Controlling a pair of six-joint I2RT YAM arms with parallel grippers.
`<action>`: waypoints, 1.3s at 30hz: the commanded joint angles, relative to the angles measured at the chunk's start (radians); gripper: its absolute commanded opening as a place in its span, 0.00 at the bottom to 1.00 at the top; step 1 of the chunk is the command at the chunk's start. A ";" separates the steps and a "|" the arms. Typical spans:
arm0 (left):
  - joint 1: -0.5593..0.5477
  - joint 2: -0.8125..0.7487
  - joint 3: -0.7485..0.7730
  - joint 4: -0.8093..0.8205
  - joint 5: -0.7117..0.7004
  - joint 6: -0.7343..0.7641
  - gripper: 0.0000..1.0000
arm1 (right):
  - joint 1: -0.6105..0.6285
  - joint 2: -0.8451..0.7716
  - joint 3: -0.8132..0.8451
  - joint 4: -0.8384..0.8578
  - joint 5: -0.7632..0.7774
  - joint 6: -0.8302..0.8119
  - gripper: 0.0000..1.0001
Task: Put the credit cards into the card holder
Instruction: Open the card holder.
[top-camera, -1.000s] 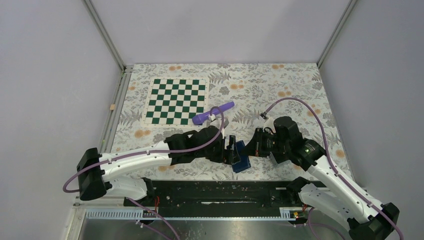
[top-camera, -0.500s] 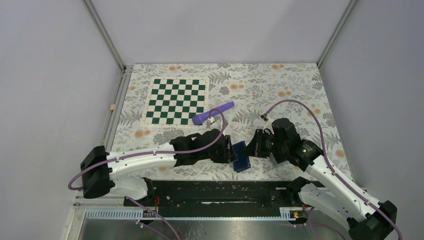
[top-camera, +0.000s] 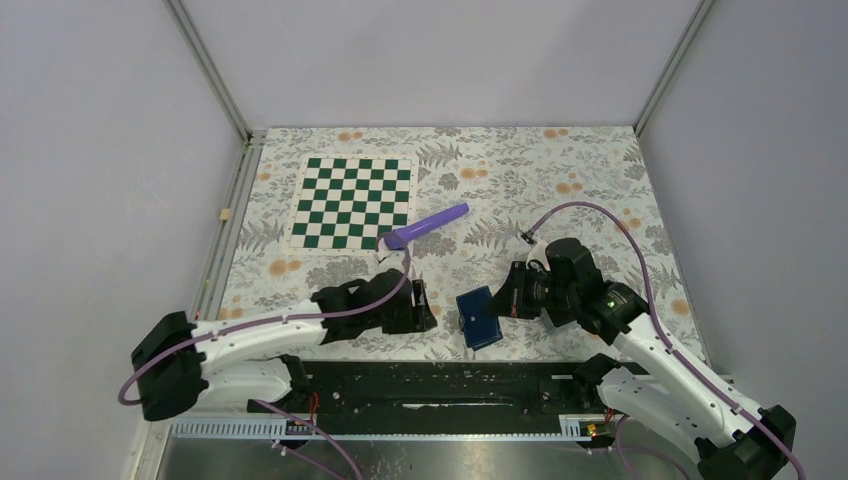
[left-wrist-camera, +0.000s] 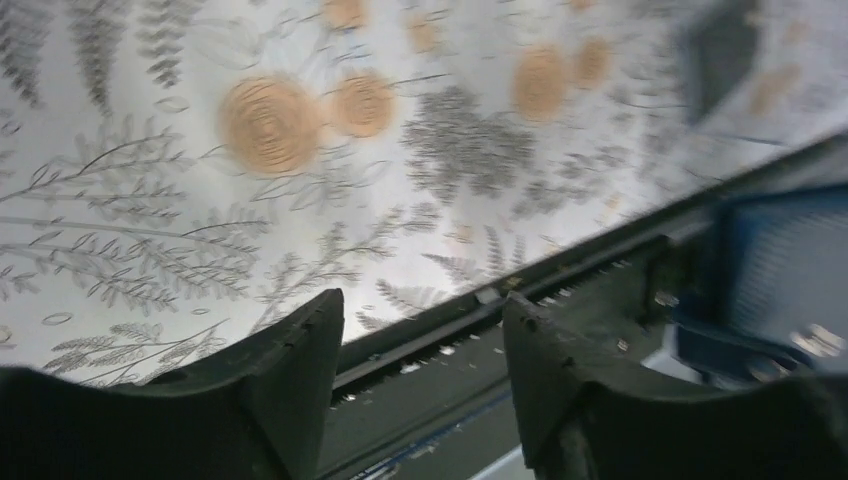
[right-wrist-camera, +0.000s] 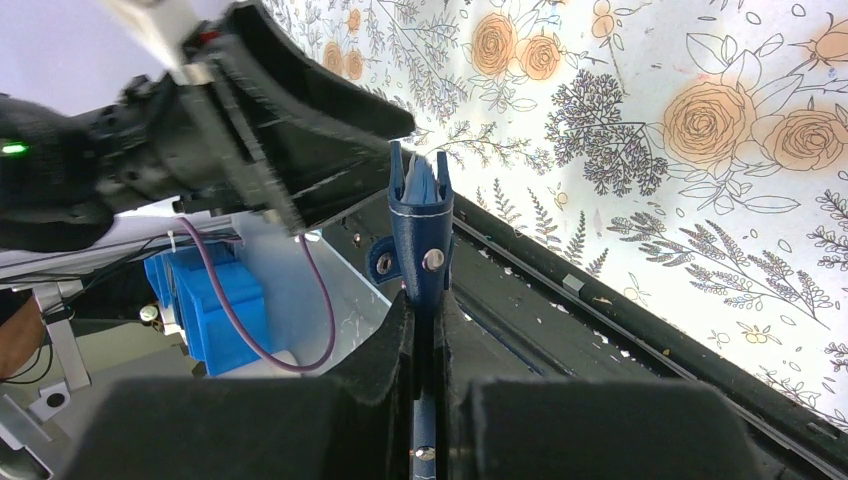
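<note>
The navy-blue card holder (top-camera: 478, 317) hangs just above the table's near edge, held by my right gripper (top-camera: 506, 304). In the right wrist view the holder (right-wrist-camera: 420, 235) stands edge-on between my shut fingers (right-wrist-camera: 395, 340). Pale blue-grey edges show between its halves at the top; I cannot tell if they are cards or pockets. No loose credit card is in view. My left gripper (top-camera: 425, 305) is to the left of the holder, apart from it. In the left wrist view the left gripper (left-wrist-camera: 420, 330) is open and empty over the table's front rail.
A green-and-white chessboard mat (top-camera: 350, 203) lies at the back left. A purple tube-like object (top-camera: 425, 227) lies beside it. A black rail (top-camera: 450, 380) runs along the near edge. Blue boxes (right-wrist-camera: 205, 295) sit below the table.
My left gripper has drawn back to the left, away from the card holder, and now stands apart from it. The right gripper still holds the holder, which now shows more of its face.
</note>
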 joint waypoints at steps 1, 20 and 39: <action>0.007 -0.158 -0.014 0.163 0.068 0.017 0.66 | -0.001 -0.015 0.016 0.013 -0.024 -0.001 0.00; 0.001 -0.002 0.167 0.163 0.269 0.031 0.57 | -0.001 -0.010 -0.001 0.012 -0.017 0.005 0.00; -0.010 0.020 0.102 0.141 0.280 -0.030 0.30 | -0.001 -0.012 0.009 0.012 -0.013 0.007 0.00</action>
